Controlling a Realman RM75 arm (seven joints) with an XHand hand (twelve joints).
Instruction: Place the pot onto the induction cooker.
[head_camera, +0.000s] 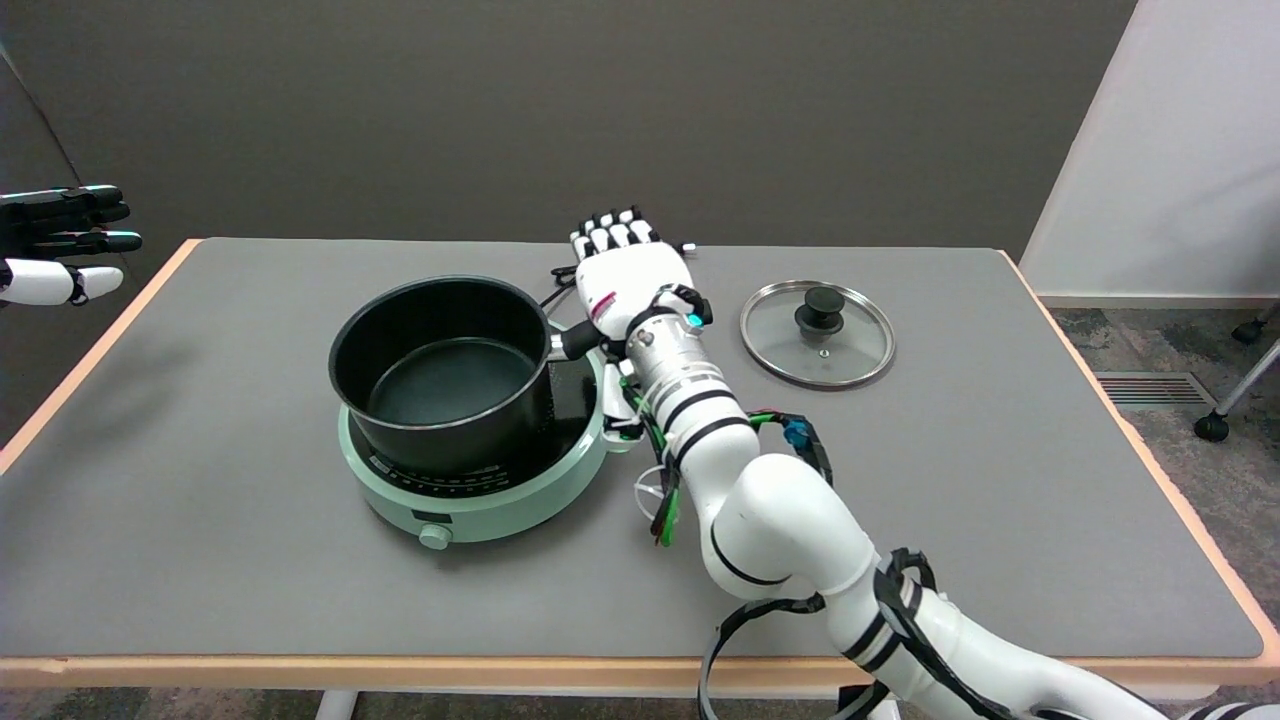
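Gray table holds the green cooker, and the black pot sits on it, a bit to the left. Right hand lies over the pot's handle; I cannot tell if it grips. Next, I think, it lets go and lifts away. Glass lid lies well apart.

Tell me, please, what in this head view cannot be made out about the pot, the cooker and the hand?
- Whether the right hand grips the pot handle: its palm side faces away, and the handle's end runs under the hand.
- Whether the pot sits flat on the induction cooker: its wall hides the base.
- Markings on the cooker's control panel: too small to read.
- The right arm's base: cut off at the lower edge.
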